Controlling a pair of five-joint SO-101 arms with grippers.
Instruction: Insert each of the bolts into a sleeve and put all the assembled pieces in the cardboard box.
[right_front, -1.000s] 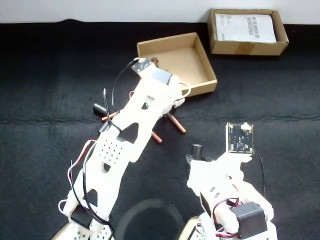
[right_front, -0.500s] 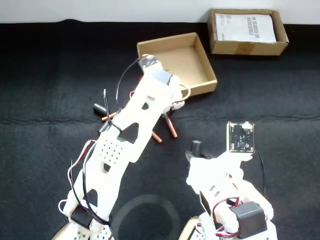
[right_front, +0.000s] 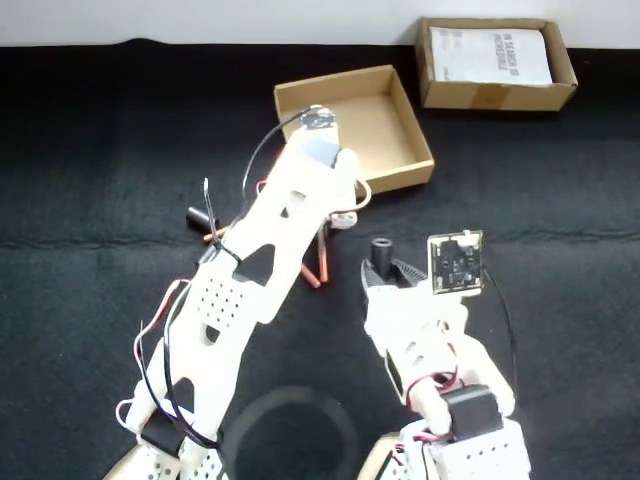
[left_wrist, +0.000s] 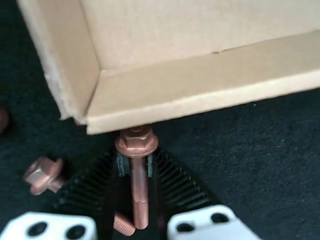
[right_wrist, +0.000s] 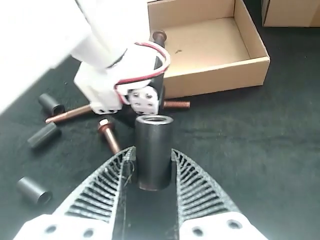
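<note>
High view, tabletop (right_front: 560, 200): black cloth carried both arms, two boxes and scattered parts.
Left arm (right_front: 260, 270): white, stretched from the near edge up to the near corner of the open box.
Right arm (right_front: 430, 340): white, stood beside it and ended on open cloth short of that box.
Cardboard box (right_front: 398, 180): tan and open-topped, sat at the far middle of the tabletop.
Second box (right_front: 497, 96): sat close by at the far right, with a printed sheet inside.
Left jaws: were closed on a copper bolt (left_wrist: 137, 175). Its shank lay between them and its hex head sat at their tips, just outside the box's corner.
Right jaws: were pinched around a dark sleeve (right_wrist: 153, 150), parted only by its width. Its open end faced away from the wrist, near the other arm's tip but apart from it.
Loose sleeves: three dark ones, one of them (right_wrist: 50, 103), lay on the cloth beyond the left arm.
Loose bolts: one (left_wrist: 42, 175) lay near the box corner, and a longer one (right_wrist: 67, 114) lay among the sleeves.
</note>
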